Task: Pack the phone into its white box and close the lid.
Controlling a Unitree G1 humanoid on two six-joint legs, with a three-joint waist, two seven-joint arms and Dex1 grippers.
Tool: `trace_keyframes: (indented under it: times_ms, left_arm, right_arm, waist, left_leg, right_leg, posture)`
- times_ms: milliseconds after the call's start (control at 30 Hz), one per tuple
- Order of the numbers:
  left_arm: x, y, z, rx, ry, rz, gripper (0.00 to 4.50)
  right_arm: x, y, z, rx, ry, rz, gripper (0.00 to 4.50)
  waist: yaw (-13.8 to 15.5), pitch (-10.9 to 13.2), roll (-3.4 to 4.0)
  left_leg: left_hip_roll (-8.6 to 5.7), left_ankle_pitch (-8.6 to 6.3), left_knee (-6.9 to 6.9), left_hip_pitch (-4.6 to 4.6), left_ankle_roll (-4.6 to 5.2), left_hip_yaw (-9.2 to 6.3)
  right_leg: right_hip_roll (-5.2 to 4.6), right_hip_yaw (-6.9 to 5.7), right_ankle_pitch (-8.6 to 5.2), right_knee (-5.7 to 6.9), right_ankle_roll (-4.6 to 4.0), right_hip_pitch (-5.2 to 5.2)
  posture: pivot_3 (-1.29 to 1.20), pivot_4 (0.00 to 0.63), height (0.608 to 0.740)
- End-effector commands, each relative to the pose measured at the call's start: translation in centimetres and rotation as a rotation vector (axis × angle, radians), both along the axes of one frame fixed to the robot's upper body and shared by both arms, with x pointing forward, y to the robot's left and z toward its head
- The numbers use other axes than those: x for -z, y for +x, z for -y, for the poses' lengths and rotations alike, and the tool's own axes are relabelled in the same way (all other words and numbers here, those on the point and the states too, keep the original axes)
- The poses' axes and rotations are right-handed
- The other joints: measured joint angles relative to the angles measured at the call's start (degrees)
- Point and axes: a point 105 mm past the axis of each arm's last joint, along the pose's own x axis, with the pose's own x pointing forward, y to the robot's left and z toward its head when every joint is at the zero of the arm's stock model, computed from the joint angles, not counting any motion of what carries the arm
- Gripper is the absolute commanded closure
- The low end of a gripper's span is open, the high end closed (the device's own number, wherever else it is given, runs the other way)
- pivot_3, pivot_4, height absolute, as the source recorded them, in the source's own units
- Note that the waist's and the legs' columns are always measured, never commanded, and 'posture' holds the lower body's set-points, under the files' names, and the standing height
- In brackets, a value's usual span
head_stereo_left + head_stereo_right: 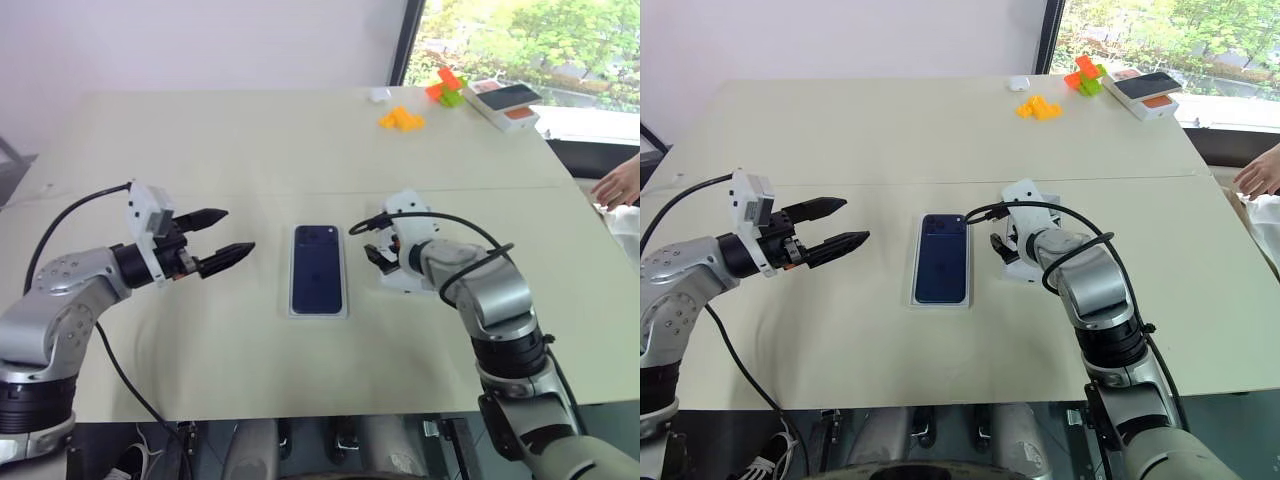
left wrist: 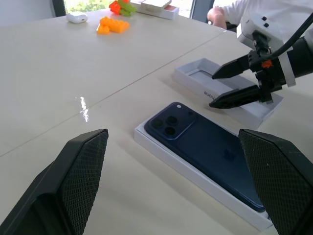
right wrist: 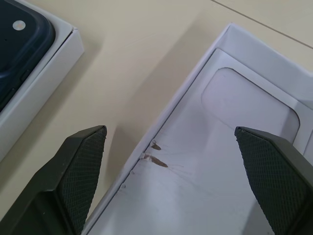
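In the head views, the left gripper [image 1: 228, 237] hovers, fingers spread and empty, beside the phone [image 1: 318, 268], which lies face-down in the white box [image 1: 318, 313] at the table's centre. The right gripper [image 1: 375, 242] is just beyond the box's other side.

The left wrist view shows the right gripper's fingers parted over the lid [image 2: 198, 78], which lies upside down.

The right wrist view has the lid's [image 3: 234, 147] near wall between the wide fingers [image 3: 73, 166]. A shallow pinch on that thin wall could slip or crease it, and a swing could knock the box.
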Motion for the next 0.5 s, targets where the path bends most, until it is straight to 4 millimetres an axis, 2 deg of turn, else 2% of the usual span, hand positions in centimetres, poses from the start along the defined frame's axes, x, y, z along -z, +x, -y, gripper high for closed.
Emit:
trace_keyframes:
  times_ms: [33, 233, 500]
  left_arm:
    - [-1.1, -0.2, 0.5, 0.011, 0.002, 0.053, 0.00]
    - [-1.5, -0.1, 0.5, 0.009, -0.011, 0.054, 0.00]
    - [-1.6, 0.0, 0.4, 0.001, -0.016, 0.049, 0.00]
  right_arm:
    - [-0.8, -0.4, -0.9, -0.024, 0.004, 0.044, 1.40]
    - [0.1, -0.3, -0.7, -0.007, 0.005, 0.019, 4.47]
    - [0.1, 0.3, 0.0, 0.007, -0.015, 0.043, 4.47]
  waist:
    - [0.0, 0.0, 0.00]
    - [0.0, 0.0, -0.01]
    - [0.0, 0.0, -0.01]
  left_leg:
    - [0.00, 0.00, 0.00, 0.00, 0.00, 0.00]
    - [0.00, 0.00, 0.02, 0.00, 0.00, 0.00]
    - [0.01, 0.00, 0.02, 0.01, 0.00, 0.00]
  right_leg:
    - [0.00, 0.00, 0.00, 0.00, 0.00, 0.00]
    - [0.00, 0.00, 0.01, 0.00, 0.01, 0.01]
    - [0.02, 0.00, 0.02, 0.01, 0.03, 0.01]
  posture:
    - [0.00, 0.150, 0.737]
    - [0.00, 0.150, 0.737]
    - [0.00, 0.150, 0.737]
